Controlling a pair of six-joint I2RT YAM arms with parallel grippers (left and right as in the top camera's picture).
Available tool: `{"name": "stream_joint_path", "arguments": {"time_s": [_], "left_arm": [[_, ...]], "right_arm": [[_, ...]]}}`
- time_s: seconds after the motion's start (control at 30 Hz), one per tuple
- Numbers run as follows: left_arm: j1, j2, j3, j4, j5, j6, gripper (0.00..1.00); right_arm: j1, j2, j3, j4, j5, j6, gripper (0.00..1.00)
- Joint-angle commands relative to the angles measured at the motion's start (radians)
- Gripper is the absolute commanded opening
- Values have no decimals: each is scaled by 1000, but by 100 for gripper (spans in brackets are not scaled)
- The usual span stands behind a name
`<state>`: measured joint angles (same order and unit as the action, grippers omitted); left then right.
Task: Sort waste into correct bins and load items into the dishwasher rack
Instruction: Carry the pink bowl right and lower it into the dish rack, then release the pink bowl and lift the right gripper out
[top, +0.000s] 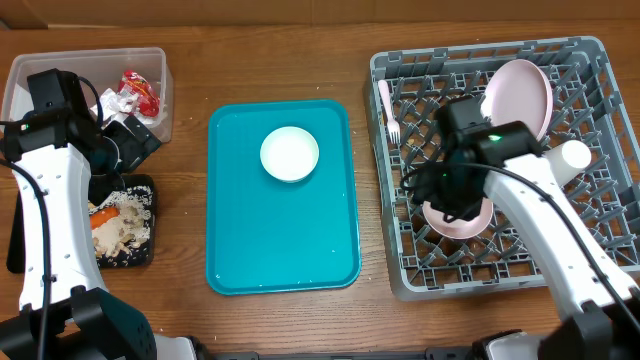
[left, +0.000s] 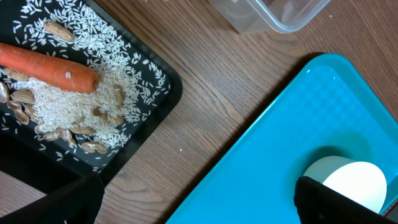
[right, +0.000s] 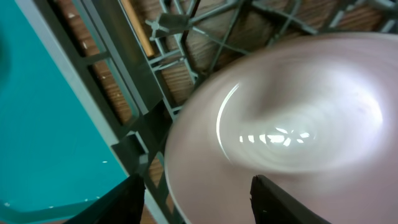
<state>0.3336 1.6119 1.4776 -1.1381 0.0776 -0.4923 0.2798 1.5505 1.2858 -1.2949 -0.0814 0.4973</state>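
My right gripper (top: 450, 195) (right: 202, 202) is open inside the grey dishwasher rack (top: 400, 270), its fingers either side of the rim of a pink bowl (top: 465, 222) (right: 298, 124) that rests among the pegs. The rack also holds a plate (top: 520, 92) on edge, a fork (top: 388, 105) and a cup (top: 572, 156). A white bowl (top: 290, 153) (left: 354, 183) sits on the teal tray (top: 280, 230). My left gripper (top: 135, 140) (left: 199, 208) hangs open and empty between the bins. The black tray (top: 152, 250) (left: 168, 93) holds a carrot (left: 50, 68), rice and nuts. The clear tub (top: 160, 60) holds a red wrapper (top: 140, 90) and tissue (top: 112, 103).
The teal tray's near corner (left: 298, 124) lies just right of my left gripper, with bare wood between it and the black tray. A corner of the clear tub (left: 267, 15) is ahead of it. The rack's left wall (right: 106, 81) runs beside my right fingers.
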Motion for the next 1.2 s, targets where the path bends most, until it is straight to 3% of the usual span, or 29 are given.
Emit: {"name": "stream_joint_path", "arguments": {"time_s": [0.0, 0.1, 0.17, 0.23, 0.37, 0.43, 0.7, 0.93, 1.03, 1.17], "left_arm": [[-8, -8, 16, -2, -3, -10, 100], [-8, -8, 16, -3, -3, -10, 100], [-8, -8, 16, -3, -3, -10, 100], [-8, -8, 16, -3, -3, -10, 100], [-8, -8, 16, -3, -3, -10, 100], [-8, -8, 16, -3, -3, -10, 100], [-8, -8, 16, -2, -3, -10, 100], [-8, -8, 16, -3, -3, -10, 100], [-8, -8, 16, -2, -3, -10, 100], [-8, -8, 16, -3, -3, -10, 100]], "right_arm": [[24, 31, -4, 17, 27, -3, 57], [24, 34, -4, 19, 55, 4, 56], [24, 34, -4, 19, 63, 3, 42], [24, 34, -2, 19, 61, 3, 20], [20, 34, 33, -6, 61, 3, 15], [5, 34, 73, -43, 61, 3, 5], [-142, -20, 143, -70, -156, -142, 4], [-429, -43, 117, -72, -852, -609, 4], [-466, -43, 52, -108, -961, -743, 4], [-466, -41, -75, 6, -1049, -768, 4]]}}
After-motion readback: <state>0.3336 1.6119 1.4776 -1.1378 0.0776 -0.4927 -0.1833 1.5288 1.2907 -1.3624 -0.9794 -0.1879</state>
